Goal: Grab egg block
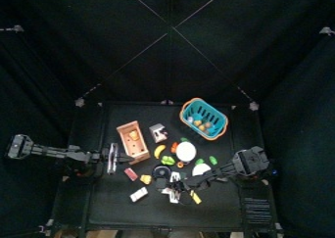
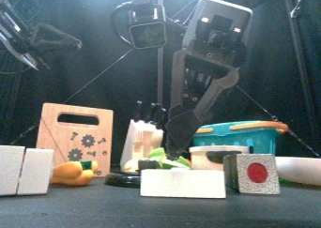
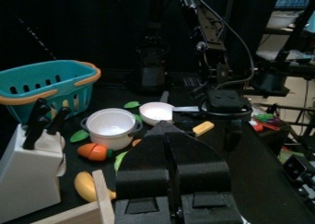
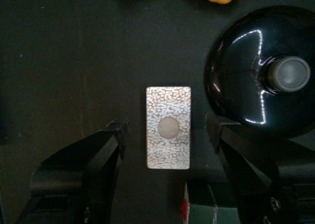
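The right gripper (image 4: 167, 149) is held wide open and empty directly above the flat-lying egg block (image 4: 169, 128), so that it can be straddled.

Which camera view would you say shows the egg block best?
The right wrist view: the egg block lies flat between the open right claw, its yolk face showing. The front view shows only its side; the top view, a small white speck.
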Tool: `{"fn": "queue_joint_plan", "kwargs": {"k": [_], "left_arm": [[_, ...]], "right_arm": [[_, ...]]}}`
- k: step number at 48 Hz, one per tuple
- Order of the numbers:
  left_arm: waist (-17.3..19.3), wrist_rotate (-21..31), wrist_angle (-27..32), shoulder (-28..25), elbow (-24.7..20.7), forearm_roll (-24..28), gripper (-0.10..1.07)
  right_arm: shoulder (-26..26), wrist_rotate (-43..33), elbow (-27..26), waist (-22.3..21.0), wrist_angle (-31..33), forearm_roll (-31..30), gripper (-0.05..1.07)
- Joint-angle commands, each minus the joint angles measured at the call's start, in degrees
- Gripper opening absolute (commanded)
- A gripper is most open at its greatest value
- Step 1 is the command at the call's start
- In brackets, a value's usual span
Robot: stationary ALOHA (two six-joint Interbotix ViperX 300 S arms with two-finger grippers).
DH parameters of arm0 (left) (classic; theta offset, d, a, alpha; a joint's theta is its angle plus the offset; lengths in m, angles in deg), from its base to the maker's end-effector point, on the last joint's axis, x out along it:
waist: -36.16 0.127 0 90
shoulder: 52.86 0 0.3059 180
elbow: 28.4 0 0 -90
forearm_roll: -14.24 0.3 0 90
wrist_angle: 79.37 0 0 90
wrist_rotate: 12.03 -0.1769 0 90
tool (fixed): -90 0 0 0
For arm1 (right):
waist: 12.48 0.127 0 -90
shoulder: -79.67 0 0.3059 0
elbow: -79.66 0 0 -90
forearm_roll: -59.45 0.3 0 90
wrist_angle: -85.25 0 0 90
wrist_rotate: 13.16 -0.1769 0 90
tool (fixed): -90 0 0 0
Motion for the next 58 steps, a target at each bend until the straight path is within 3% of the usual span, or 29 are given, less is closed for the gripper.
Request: {"fn": "queue_joint_plan", "kwargs": {"k": [1, 10, 23, 31, 43, 50, 58], "left_arm": [[-0.1, -0.1, -0.5, -0.2, -1.0, 0.1, 0.20], [-0.1, -0.3, -0.5, -0.2, -1.3, 0.1, 0.20], [0.1, -0.2, -0.6, -0.2, -1.4, 0.1, 0.20], [0.1, -0.1, -0.5, -0.2, -1.2, 0.0, 0.20], [0.1, -0.1, -0.5, -0.2, -1.2, -0.1, 0.20], [0.1, -0.1, -0.5, -0.2, -1.1, 0.1, 0.20], [0.1, -0.2, -0.5, -0.2, -1.1, 0.1, 0.20]], "right_arm": [[-4.7, -1.5, 1.0, 0.0, -1.3, 0.4, 0.97], [-11.1, -11.8, 7.6, 0.5, -3.1, -0.5, 0.97], [-15.6, -31.6, 16.7, 6.2, -3.7, -2.9, 0.96], [-17.1, -43.0, 17.6, 10.8, -0.5, -5.8, 0.96], [-16.2, -58.2, 17.8, 16.2, 9.8, -11.6, 0.96], [-14.5, -63.5, 17.8, 17.5, 10.5, -14.9, 0.94], [-12.7, -65.0, 17.6, 18.5, 10.7, -13.8, 0.89]]}}
